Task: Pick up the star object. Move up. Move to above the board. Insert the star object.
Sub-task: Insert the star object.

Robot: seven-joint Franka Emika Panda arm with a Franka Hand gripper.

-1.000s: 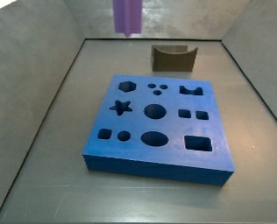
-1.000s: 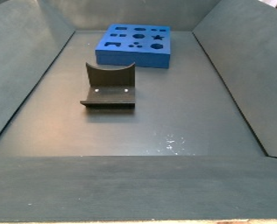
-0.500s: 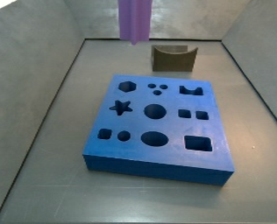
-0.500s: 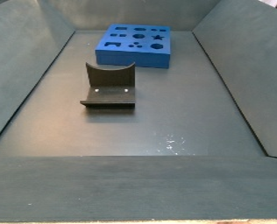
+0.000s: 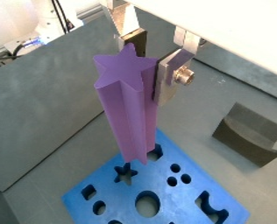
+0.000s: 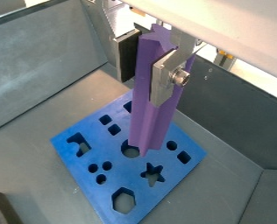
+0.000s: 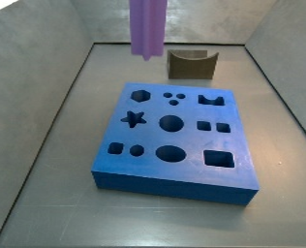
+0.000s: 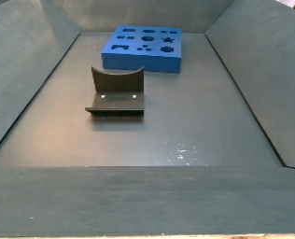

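The star object (image 5: 129, 109) is a tall light-purple ridged prism. It hangs upright in my gripper (image 5: 151, 68), which is shut on its upper part. Both wrist views show this, with the gripper (image 6: 147, 68) clamping the prism (image 6: 152, 114) between a dark pad (image 6: 124, 57) and a silver plate. The bright-blue board (image 6: 106, 157) lies below, and its star hole (image 6: 154, 173) is empty. In a side view the prism's lower end (image 7: 146, 27) hangs above the far edge of the board (image 7: 175, 170), behind the star hole (image 7: 134, 119). The gripper itself is out of both side views.
The dark fixture (image 7: 191, 64) stands behind the board and also shows in a side view (image 8: 117, 91) and a wrist view (image 5: 252, 131). The board (image 8: 145, 49) lies towards one end of the grey walled bin.
In the side view the star object's lower end has moved further into the frame, lower and closer to the board. The board and the fixture have not moved.
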